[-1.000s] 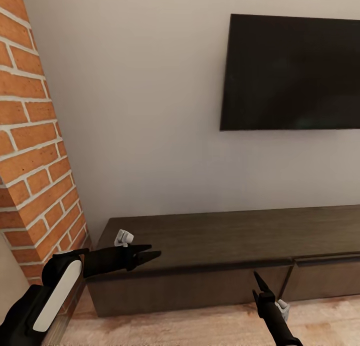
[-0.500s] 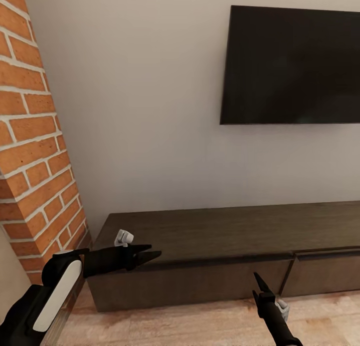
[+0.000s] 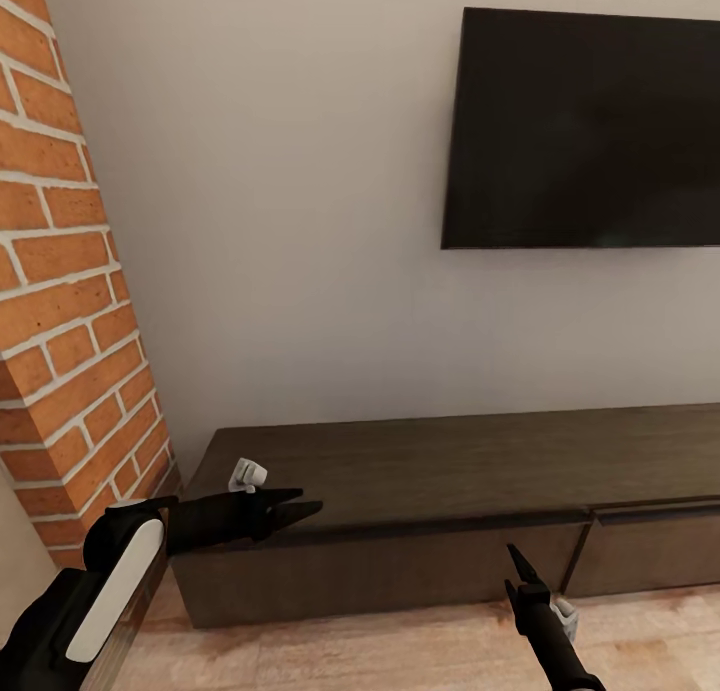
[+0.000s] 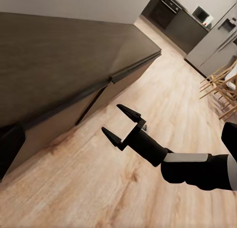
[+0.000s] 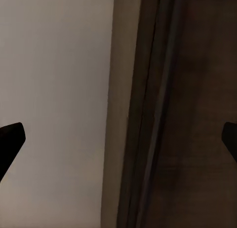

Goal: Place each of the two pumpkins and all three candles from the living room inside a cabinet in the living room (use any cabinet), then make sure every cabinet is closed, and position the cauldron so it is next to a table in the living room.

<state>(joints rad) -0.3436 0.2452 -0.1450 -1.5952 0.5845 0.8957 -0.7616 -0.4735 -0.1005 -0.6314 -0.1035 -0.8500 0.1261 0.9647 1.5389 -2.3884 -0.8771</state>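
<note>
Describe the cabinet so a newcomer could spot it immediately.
Find the black TV on the pale wall. Directly below it runs the cabinet, a long low dark-brown wood unit on the wooden floor. Unlike the red brick column beside it, it has flat, handleless drawer fronts, all shut.

A plain pale wall [image 3: 300,221] is seen, on which a dark flat screen [image 3: 585,131] is mounted. A red brick column [image 3: 70,301] is set at the left. The floor [image 3: 380,656] is laid in light wood planks.
</note>
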